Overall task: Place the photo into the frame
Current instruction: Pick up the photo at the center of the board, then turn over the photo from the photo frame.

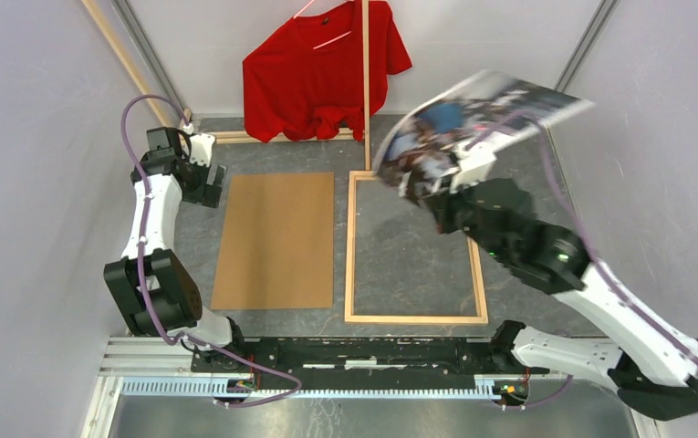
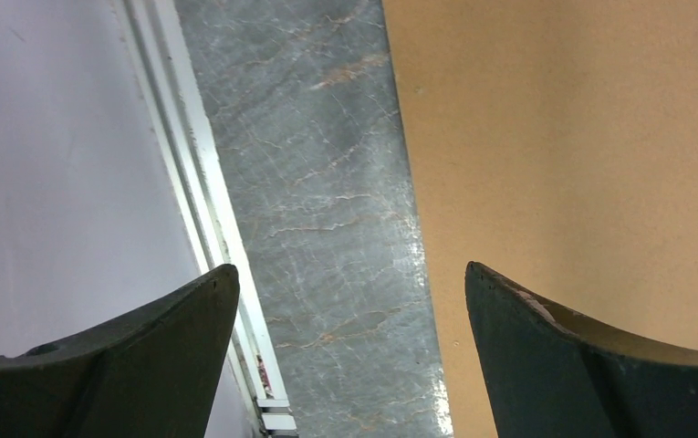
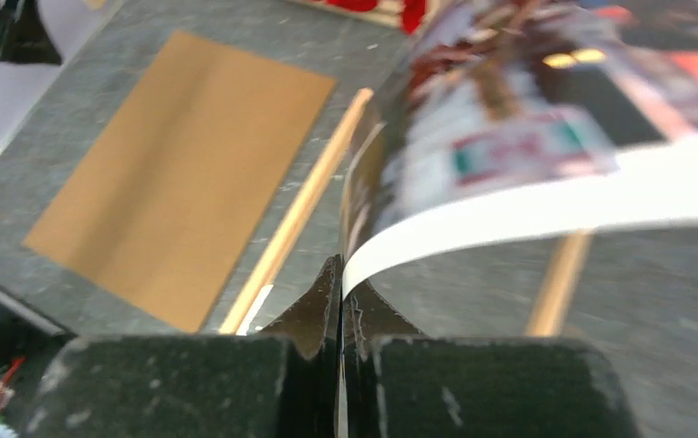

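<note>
right claw (image 3: 340,278): clenched on a white-bordered edge of the photo (image 1: 482,114) | photo: curled, print side up, aloft over the far right corner of the frame (image 1: 353,246) | frame: flat on the surface (image 2: 327,182); just right of the brown board (image 1: 276,242) | left claw (image 2: 349,287): released, jaws wide; above the brown board's left edge

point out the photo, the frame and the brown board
the photo (image 1: 482,109), top external view, middle of its printed face
the frame (image 1: 415,318), top external view, its near wooden strip
the brown board (image 1: 274,242), top external view, its middle
</note>
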Robot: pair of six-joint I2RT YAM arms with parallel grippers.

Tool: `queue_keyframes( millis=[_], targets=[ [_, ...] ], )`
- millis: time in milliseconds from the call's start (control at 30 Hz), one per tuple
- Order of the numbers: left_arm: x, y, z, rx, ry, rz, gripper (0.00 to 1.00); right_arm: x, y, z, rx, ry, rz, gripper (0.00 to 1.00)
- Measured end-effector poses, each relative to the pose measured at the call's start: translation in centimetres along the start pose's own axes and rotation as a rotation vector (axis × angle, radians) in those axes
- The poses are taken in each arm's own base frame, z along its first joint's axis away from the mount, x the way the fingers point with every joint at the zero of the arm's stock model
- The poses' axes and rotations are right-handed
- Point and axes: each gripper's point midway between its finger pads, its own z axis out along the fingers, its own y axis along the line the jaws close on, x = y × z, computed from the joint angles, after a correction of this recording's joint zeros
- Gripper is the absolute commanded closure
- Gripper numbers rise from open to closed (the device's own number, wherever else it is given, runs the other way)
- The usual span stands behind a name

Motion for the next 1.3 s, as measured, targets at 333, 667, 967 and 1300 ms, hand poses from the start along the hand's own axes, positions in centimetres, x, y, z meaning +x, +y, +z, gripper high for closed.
queue_keyframes(
  millis=[333, 667, 967, 1300],
  targets=[
    [1.8, -1.9, 0.7, 0.076, 0.037, -0.013, 0.0, -2.9, -8.5, -6.1, 0.417, 0.097, -0.245, 1.0],
    [4.5, -3.3, 1.1, 0.096, 0.077, -0.016, 0.0, 10.7, -6.1, 1.2, 0.415, 0.68, -0.737, 1.0],
    [5.2, -3.6, 1.4, 0.094, 0.081, -0.016, 0.0, 17.0, -0.3, 2.5, 0.217, 0.834, -0.979, 1.0],
    [5.8, -3.8, 1.8, 0.094, 0.088, -0.016, 0.0, 22.0, 3.1, 2.0, 0.104, 0.941, -1.106, 1.0]
  ],
)
